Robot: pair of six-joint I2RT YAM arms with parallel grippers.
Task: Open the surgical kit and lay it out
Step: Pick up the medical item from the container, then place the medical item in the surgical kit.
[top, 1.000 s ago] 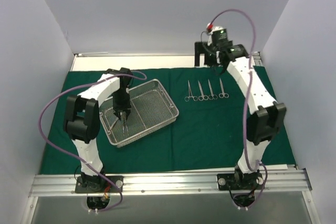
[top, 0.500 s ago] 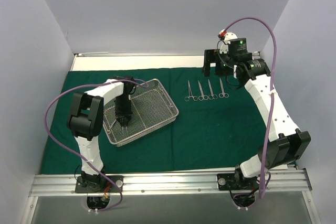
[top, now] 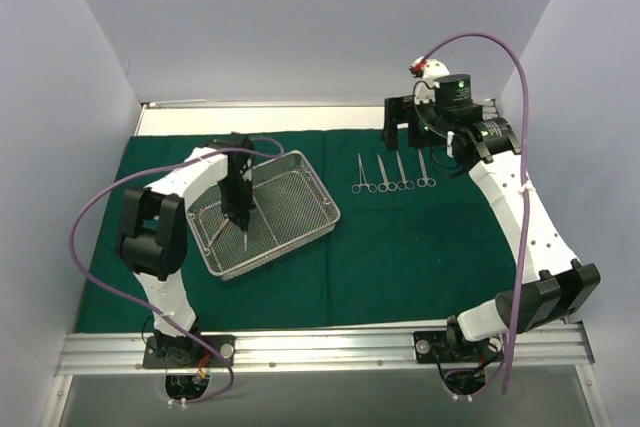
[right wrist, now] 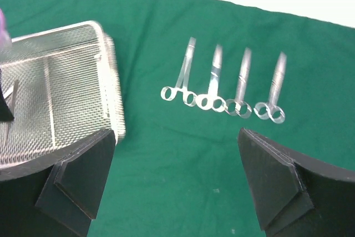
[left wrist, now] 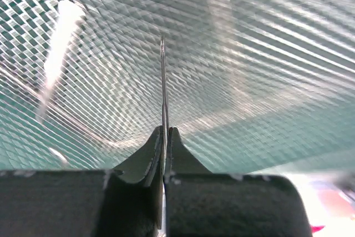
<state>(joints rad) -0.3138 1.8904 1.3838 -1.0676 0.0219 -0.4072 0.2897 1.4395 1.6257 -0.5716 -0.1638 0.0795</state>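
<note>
The dark green cloth (top: 400,247) lies spread flat on the table. On its left part sits the silver wire-mesh tray (top: 322,187). My left gripper (top: 240,217) points down into the tray and is shut on a slim steel instrument (top: 246,237). In the left wrist view the instrument (left wrist: 163,81) sticks out edge-on from between the closed fingertips (left wrist: 154,148), above the mesh floor (left wrist: 266,54). Several scissor-handled instruments (top: 392,173) lie in a row on the cloth to the right of the tray. My right gripper (top: 404,125) hovers open behind that row, holding nothing.
In the right wrist view the row of instruments (right wrist: 222,90) lies ahead of the open gripper (right wrist: 176,131), with the tray's rim (right wrist: 111,76) at the left and bare cloth (right wrist: 183,192) below. A white strip of table (top: 250,119) runs behind the cloth.
My left gripper has shut on the instrument in the tray and risen slightly with it. The right arm swung outward and its elbow moved towards the front right, the gripper shifting only slightly right, then held nearly still.
</note>
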